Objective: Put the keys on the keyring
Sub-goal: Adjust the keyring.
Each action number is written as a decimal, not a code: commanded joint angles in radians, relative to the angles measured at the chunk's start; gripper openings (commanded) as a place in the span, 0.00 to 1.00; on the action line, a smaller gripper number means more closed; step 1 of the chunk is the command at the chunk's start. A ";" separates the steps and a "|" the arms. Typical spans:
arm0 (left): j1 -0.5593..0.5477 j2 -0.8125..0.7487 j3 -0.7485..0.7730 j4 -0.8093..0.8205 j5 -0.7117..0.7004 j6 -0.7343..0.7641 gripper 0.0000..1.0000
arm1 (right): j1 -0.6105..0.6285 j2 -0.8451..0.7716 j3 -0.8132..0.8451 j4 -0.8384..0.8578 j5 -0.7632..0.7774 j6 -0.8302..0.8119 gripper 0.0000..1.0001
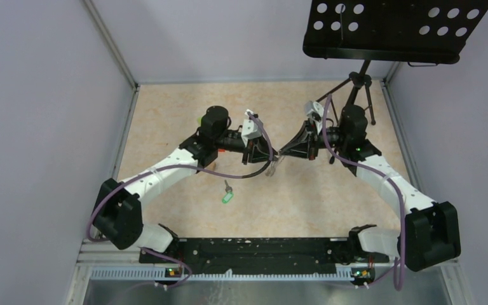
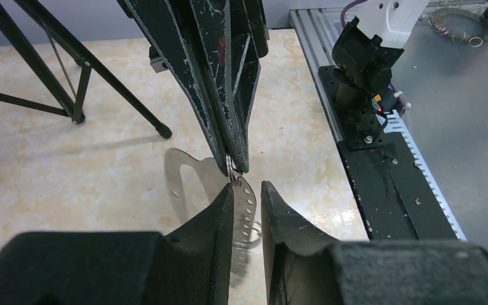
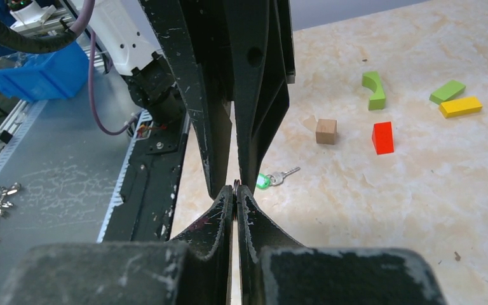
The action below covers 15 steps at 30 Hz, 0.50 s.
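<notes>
Silver-grey, one key (image 2: pixel 246 204) hangs from the keyring (image 2: pixel 231 166) our right gripper (image 3: pixel 236 190) pinches shut, presumably so our left gripper (image 2: pixel 248 188), fingers narrowly parted around it, can seat it; the green-tagged key (image 1: pixel 227 194) lies on the table (image 1: pixel 330 203).

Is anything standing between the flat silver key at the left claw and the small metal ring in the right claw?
Nothing visible does; the flat silver key appears to touch the small metal ring.
</notes>
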 commanded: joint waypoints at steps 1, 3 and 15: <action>0.002 0.020 0.041 0.064 0.048 -0.032 0.25 | 0.012 -0.001 -0.001 0.049 -0.020 -0.001 0.00; 0.002 0.022 0.043 0.071 0.050 -0.037 0.22 | 0.011 -0.001 -0.003 0.050 -0.018 -0.002 0.00; 0.002 0.037 0.059 0.087 0.045 -0.063 0.09 | 0.011 0.006 -0.003 0.040 -0.017 -0.009 0.00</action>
